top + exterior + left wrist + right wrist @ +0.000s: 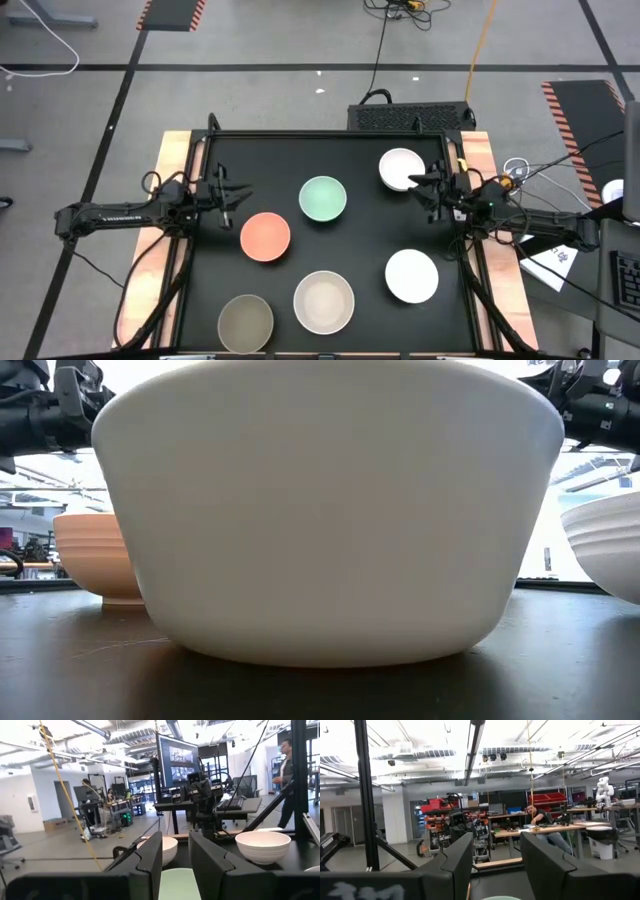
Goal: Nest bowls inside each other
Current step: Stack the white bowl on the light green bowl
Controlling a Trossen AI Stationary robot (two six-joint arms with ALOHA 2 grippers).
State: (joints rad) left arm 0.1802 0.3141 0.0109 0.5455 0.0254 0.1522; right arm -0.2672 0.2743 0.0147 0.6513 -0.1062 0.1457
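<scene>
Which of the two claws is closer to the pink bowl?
The left gripper. It hangs just off the salmon pink bowl on its left-arm side, while the right gripper sits across the table beside a white bowl.

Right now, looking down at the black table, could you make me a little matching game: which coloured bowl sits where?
Things:
1. mint green bowl
2. salmon pink bowl
3. olive-grey bowl
4. cream bowl

Places:
A. near edge, leftmost
B. near edge, middle
C. far half, middle
D. just beside the left end effector

Pairs: 1-C, 2-D, 3-A, 4-B
</scene>
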